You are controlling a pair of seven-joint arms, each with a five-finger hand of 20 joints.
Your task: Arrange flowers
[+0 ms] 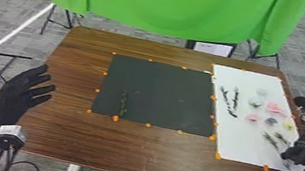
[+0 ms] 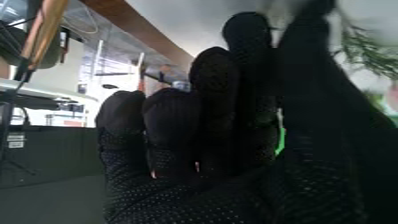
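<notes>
The left hand (image 1: pixel 11 99), far left, has relaxed fingers, and the right hand (image 1: pixel 303 150), lower right, has curled fingers; best pinch one green sprig (image 1: pixel 271 140) low, sparing its leaves.

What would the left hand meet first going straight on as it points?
Either the brown table at its left edge or the green cloth; depth is unclear, so the left hand might clear the table and head for the cloth.
</notes>
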